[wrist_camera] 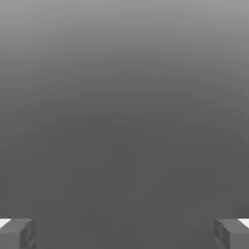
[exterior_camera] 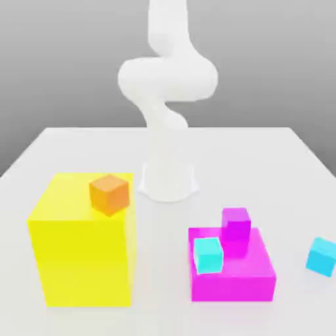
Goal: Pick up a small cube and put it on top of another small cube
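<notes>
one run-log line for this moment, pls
hand: open, empty | orange cube: on yellow block | magenta cube, cyan cube: on magenta block | blue cube: on table | stack: not made

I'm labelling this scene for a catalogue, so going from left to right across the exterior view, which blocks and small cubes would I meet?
Large yellow block → small orange cube → large magenta block → small cyan cube → small magenta cube → small blue cube.

No readable text, label, brand, number or sign stands on anything in either view.
</notes>
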